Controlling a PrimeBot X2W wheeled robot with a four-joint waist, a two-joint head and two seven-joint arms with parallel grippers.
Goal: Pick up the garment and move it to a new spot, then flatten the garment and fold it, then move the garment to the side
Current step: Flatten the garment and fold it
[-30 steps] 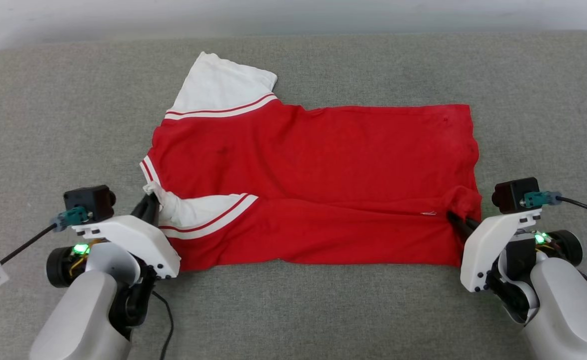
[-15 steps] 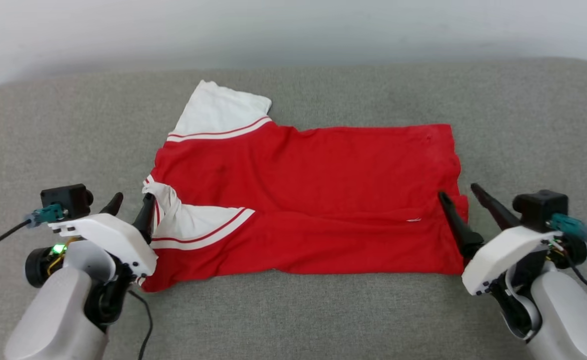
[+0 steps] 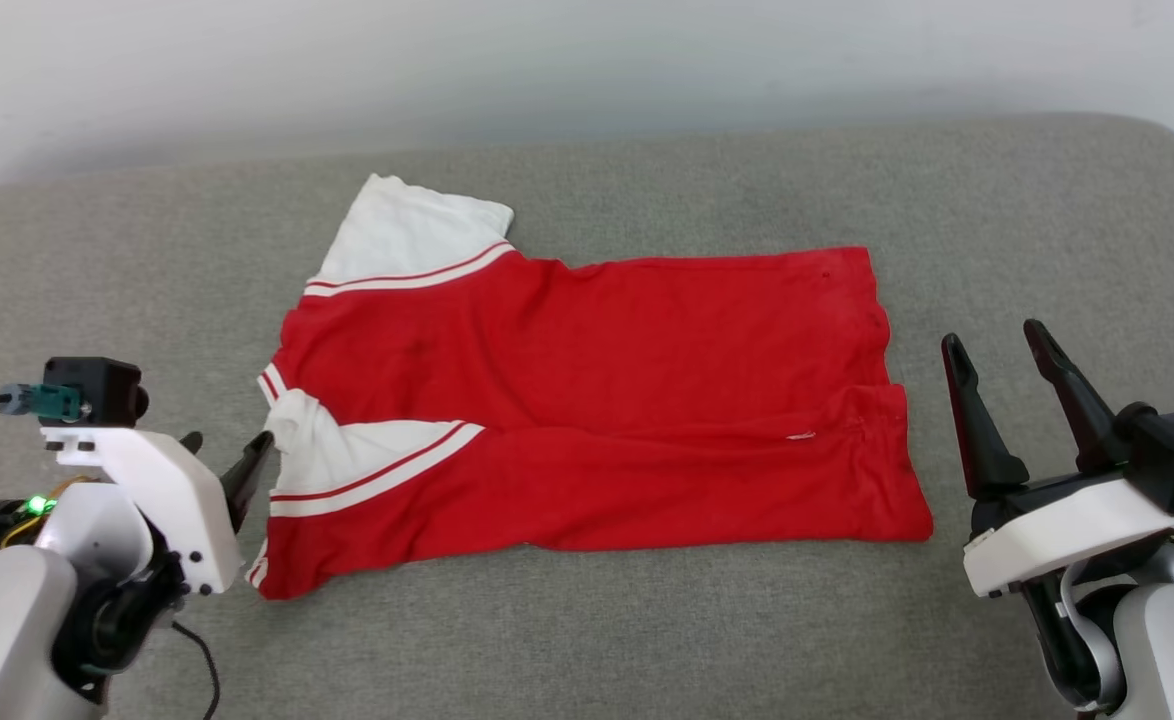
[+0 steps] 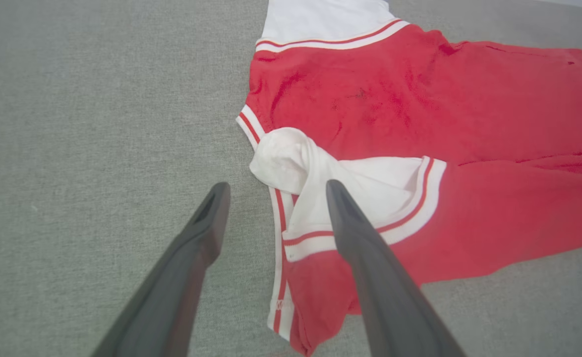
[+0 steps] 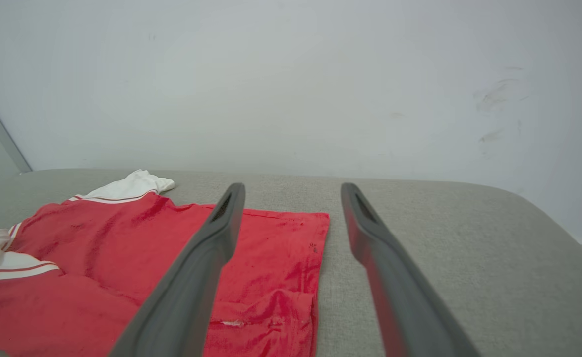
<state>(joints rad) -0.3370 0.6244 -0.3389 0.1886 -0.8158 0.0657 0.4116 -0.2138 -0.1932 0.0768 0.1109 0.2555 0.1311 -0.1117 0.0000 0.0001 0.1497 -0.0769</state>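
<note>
Garment, bright red thin-fabric T-shirt with white striped sleeves, lies on grey woven cushion, long axis left to right, near edge folded over. Your left gripper sits just beside folded white sleeve at collar end, fingers spread, holding nothing. Your right gripper stands off hem end, raised, fingers spread, empty. Left arm nearer cloth; right needs reach toward hem. Plain pale wall behind cushion
</note>
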